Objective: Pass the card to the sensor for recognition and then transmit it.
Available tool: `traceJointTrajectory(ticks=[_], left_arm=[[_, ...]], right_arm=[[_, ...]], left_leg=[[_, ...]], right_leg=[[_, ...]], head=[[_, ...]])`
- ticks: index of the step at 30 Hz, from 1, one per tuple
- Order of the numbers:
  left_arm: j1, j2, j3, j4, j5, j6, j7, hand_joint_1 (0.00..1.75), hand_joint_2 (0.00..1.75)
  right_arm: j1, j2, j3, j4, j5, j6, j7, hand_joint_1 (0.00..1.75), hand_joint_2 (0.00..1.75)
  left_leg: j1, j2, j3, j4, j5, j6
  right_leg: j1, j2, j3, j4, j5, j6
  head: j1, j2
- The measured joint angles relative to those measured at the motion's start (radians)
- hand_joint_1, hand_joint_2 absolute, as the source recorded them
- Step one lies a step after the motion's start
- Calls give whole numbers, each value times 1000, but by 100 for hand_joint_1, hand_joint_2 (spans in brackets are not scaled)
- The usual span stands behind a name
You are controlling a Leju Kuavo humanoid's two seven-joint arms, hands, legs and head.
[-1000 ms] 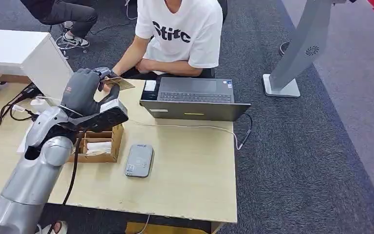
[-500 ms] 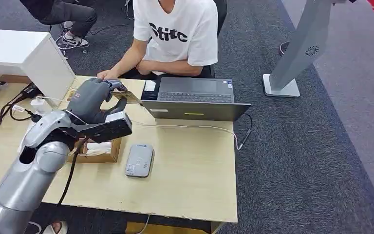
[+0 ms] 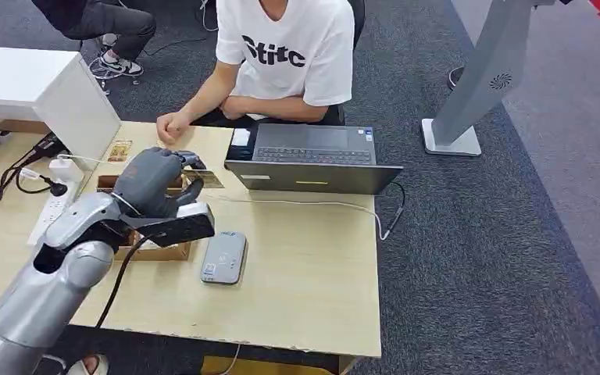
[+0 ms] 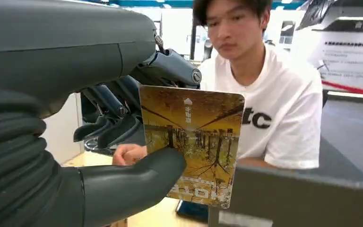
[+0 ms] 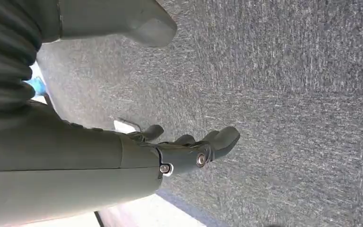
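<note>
My left hand [image 3: 155, 181] holds a thin rectangular card printed with golden-brown autumn trees [image 4: 192, 142], pinched between my thick grey thumb [image 4: 137, 182] and my darker fingers [image 4: 170, 66]. From the left wrist view the card stands upright, its picture side facing the camera, with pale lettering along its lower edge. From the head view the card [image 3: 208, 179] pokes out past my fingertips, raised above the pale wooden surface [image 3: 305, 266], near the corner of an open dark grey laptop [image 3: 312, 156].

A flat grey rounded-rectangle card sensor [image 3: 223, 256] lies on the surface, closer to me than the card and apart from it. Just beside the sensor sits a shallow brown cardboard box [image 3: 155, 250], partly hidden under my forearm. A thin white cable [image 3: 320, 205] runs across the surface in front of the laptop.

A person in a white T-shirt with black lettering [image 3: 285, 47] sits at the far side of the surface, behind the laptop, with one closed hand [image 3: 170, 125] resting on the wood. A white box-shaped cabinet [image 3: 47, 94] stands at the far left, with a white power strip [image 3: 51, 211] and black cords near it.

My right hand [image 5: 189, 151] hangs over grey carpet [image 5: 288, 94], holding nothing, fingers loosely spread and slightly curved.
</note>
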Motion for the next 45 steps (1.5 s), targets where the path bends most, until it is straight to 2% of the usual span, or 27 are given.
traceJointTrajectory(ticks=[3, 5, 8, 11, 15, 20, 24, 31, 37, 45], left_arm=[[15, 7, -8, 17, -13, 11, 3, 175, 175], [30, 6, -13, 42, -49, 53, 6, 175, 175], [64, -11, -13, 116, -98, 132, 3, 175, 175], [97, -36, -13, 210, -116, 167, -15, 175, 175], [116, -56, -13, 280, -119, 174, -19, 175, 175], [118, -67, -13, 322, -120, 179, -19, 175, 175], [121, -83, -11, 353, -157, 203, -20, 175, 175], [122, -139, -2, 451, -234, 252, -38, 175, 175], [63, -193, -2, 485, -264, 256, -42, 175, 175], [50, -217, -1, 500, -274, 254, -42, 175, 175]], right_arm=[[0, 1, -1, 0, 6, 1, 3, 0, 175], [0, 2, -1, 0, 17, 2, 9, 0, 175], [0, 4, -1, 0, 37, 8, 10, 0, 175], [-1, 5, -1, 0, 67, 12, 12, 0, 175], [-1, 5, -1, 0, 76, 14, 15, 0, 175], [-1, 5, -1, 0, 76, 15, 15, 0, 175], [-1, 5, -1, 0, 91, 15, 15, 0, 175], [-1, 5, 2, 0, 139, 23, 23, 0, 175], [-3, 5, 9, 0, 171, 33, 18, 0, 175], [-3, 5, 10, 0, 181, 33, 18, 0, 175]], left_leg=[[0, 0, 0, 0, 0, 0], [0, 0, 0, 0, 0, 0], [0, 0, 0, 0, 0, 0], [0, 0, 0, 0, 0, 0], [0, 0, 0, 0, 0, 0], [0, 0, 0, 0, 0, 0], [0, 0, 0, 0, 0, 0], [0, 0, 0, 0, 0, 0], [0, -1, 0, 0, 0, 0], [0, -1, 0, 0, 0, 0]], right_leg=[[0, 0, 0, 0, 0, 0], [0, 0, 0, 0, 0, 0], [0, 0, 0, 0, 0, 0], [0, 0, 0, 0, 0, 0], [0, 0, 0, 0, 0, 0], [0, 0, 0, 0, 0, 0], [0, 0, 0, 0, 0, 0], [0, 0, 0, 0, 0, 0], [0, -2, 0, 0, 0, 0], [0, -1, 0, 0, 0, 0]], head=[[0, 0], [0, 0], [0, 0], [0, 0], [0, 0], [0, 0], [0, 0], [0, 0], [0, 0], [0, 0]])
